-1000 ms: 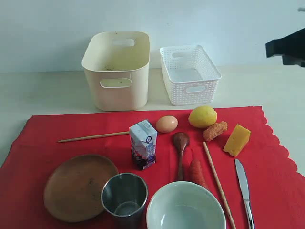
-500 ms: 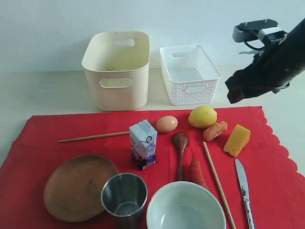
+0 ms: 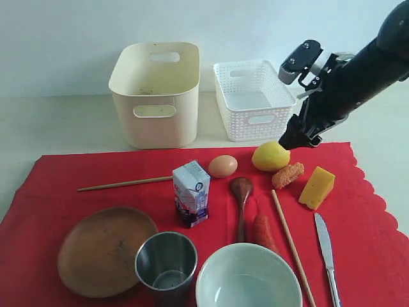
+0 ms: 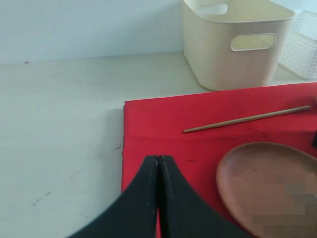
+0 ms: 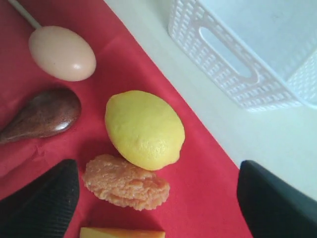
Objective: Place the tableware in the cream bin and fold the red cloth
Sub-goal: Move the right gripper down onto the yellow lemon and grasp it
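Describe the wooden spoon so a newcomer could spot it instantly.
On the red cloth, find the milk carton at the centre. Just right of it lies the spoon, its round end nearest the egg. It is the only dark brown utensil; the chopsticks are pale and thin, the knife silver.

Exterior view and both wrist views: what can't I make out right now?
Bowl: near rim cut off by exterior view's bottom edge.
Knife: handle end cut off there too.
Plate: left wrist view, blurred patch, cut by frame edge.
Cheese: right wrist view, only a sliver at frame edge.
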Robot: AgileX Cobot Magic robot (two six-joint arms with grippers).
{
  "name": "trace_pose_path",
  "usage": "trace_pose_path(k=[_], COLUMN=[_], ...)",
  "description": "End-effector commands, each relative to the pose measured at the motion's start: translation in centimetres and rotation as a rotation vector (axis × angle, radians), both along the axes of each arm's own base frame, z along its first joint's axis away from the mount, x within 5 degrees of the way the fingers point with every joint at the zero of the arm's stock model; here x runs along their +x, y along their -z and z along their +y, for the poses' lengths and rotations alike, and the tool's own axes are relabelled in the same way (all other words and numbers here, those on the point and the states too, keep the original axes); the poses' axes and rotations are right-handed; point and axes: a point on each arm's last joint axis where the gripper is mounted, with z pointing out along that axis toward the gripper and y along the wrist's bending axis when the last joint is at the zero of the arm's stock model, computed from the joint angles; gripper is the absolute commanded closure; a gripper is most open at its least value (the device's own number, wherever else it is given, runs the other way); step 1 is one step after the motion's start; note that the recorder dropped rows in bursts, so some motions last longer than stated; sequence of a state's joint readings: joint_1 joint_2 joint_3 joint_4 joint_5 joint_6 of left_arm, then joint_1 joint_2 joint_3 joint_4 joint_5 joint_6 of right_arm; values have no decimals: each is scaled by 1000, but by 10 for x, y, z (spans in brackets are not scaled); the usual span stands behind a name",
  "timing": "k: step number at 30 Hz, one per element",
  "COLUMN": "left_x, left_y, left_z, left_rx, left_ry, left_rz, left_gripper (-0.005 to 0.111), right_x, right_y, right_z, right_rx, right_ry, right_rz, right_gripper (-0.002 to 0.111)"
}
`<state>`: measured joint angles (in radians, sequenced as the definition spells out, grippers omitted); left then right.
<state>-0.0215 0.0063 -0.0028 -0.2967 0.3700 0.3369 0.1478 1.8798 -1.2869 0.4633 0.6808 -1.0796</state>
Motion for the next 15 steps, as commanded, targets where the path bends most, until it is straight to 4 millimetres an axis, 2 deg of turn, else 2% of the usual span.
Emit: trace_pose_path(k=[1, 7, 12, 14, 15], left_x=[0, 0, 0, 0, 0], left_y=[0, 0, 0, 0, 0], left_z=[0, 0, 0, 0, 0], left_rx=[-4, -4, -4, -4, -4], left_ry=[-4, -4, -4, -4, -4], left_rz=[-7, -7, -7, -7, -7], left_gripper=[107, 107, 107, 107, 107], right_x=[16, 32, 47, 47, 48], right_y=[13, 43, 63, 69, 70], right_z=[13, 41, 53, 51, 51], right_rx=[-6, -149, -234, -253, -265], right_ry=[-73, -216, -179, -174, -180], right_rz=[67, 79, 96, 107, 107], right_gripper=[26, 26, 26, 30, 38])
